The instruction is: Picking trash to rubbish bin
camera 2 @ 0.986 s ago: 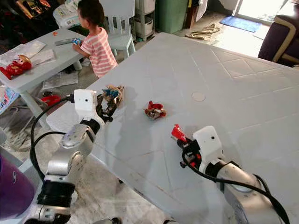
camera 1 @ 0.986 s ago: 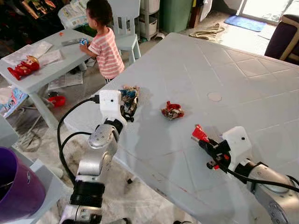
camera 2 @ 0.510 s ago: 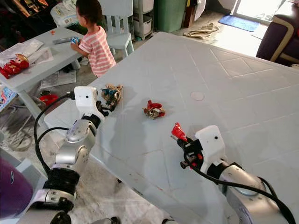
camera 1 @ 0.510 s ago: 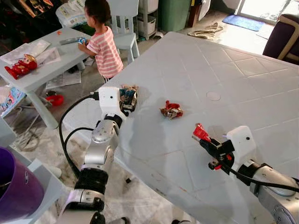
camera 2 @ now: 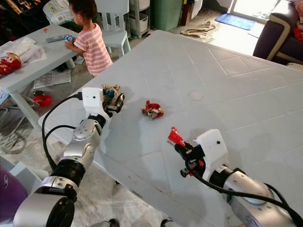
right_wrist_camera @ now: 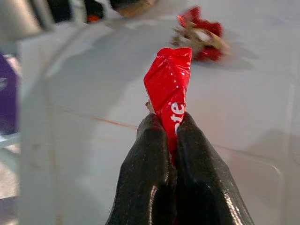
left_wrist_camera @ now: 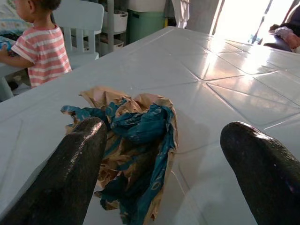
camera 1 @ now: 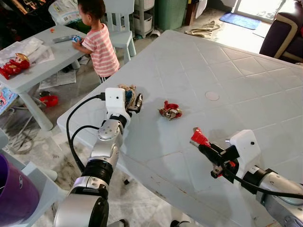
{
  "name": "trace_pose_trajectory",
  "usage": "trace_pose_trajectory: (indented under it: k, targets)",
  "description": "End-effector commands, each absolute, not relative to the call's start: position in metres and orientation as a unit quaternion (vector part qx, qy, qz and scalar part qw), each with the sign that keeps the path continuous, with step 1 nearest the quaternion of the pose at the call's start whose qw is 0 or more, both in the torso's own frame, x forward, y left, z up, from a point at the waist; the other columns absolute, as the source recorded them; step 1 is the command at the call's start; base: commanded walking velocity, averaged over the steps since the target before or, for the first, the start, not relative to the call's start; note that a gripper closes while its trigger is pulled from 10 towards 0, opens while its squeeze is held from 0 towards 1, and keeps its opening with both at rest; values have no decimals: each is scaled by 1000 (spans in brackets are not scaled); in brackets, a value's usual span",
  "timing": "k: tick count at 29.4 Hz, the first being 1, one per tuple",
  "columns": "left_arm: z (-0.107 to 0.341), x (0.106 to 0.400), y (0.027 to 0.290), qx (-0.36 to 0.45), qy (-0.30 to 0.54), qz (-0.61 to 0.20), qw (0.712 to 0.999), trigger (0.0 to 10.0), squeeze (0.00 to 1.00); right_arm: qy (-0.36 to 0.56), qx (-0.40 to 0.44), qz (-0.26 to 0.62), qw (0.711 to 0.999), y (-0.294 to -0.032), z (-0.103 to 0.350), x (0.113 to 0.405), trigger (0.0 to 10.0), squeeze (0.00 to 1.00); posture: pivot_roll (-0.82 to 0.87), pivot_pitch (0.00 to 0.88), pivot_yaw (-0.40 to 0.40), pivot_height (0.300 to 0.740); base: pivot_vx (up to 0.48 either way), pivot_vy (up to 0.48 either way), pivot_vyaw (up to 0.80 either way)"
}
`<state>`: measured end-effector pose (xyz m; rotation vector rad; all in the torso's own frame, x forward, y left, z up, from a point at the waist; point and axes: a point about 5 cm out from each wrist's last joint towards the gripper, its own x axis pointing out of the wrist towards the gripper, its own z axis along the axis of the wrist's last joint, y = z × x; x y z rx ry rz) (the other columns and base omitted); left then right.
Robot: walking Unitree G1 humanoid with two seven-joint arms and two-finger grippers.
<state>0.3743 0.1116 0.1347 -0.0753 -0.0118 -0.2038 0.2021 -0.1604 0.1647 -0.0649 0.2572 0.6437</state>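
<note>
A crumpled brown and blue wrapper [left_wrist_camera: 133,140] lies near the left edge of the big grey table [camera 1: 236,71]. My left gripper [camera 1: 134,101] is open around it, one finger [left_wrist_camera: 70,173] touching its side. A crumpled red wrapper [camera 1: 170,110] lies further in on the table. My right gripper [camera 1: 204,146] is shut on a red wrapper [right_wrist_camera: 169,88], held just above the table near its front edge.
A child in a striped shirt [camera 1: 102,42] stands at a small grey table [camera 1: 38,61] to the left, which carries papers and a red toy [camera 1: 12,68]. A purple bin [camera 1: 14,198] stands at the lower left. A green container [camera 1: 170,14] and a dark chair [camera 1: 284,33] stand behind.
The camera has shifted a little. My left gripper has reached further onto the table, up to the brown and blue wrapper. My right gripper still holds its red wrapper.
</note>
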Motion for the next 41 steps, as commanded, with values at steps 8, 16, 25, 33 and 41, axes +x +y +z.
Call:
trace_pose_trajectory:
  k: [8,16,25,33,41]
  targets:
    - [133,379,111,-26,-5,-115,993,0,0,143,-12,394,908,-152,172,183,0,0,-241,163,-41,740,0,0,0]
    - [130,378,115,-23,-2,-112,993,0,0,150,-4,407,901,-150,171,181,0,0,-226,165,-36,740,0,0,0]
    - [125,376,122,-17,-2,-102,995,0,0,149,1,408,901,-148,170,184,0,0,-207,162,-25,740,0,0,0]
    - [125,376,125,-10,-7,-103,995,0,0,146,7,409,901,-145,167,187,0,0,-189,155,-18,740,0,0,0]
    - [126,375,128,11,-11,-103,995,0,0,144,9,409,901,-143,165,189,0,0,-179,147,-14,740,0,0,0]
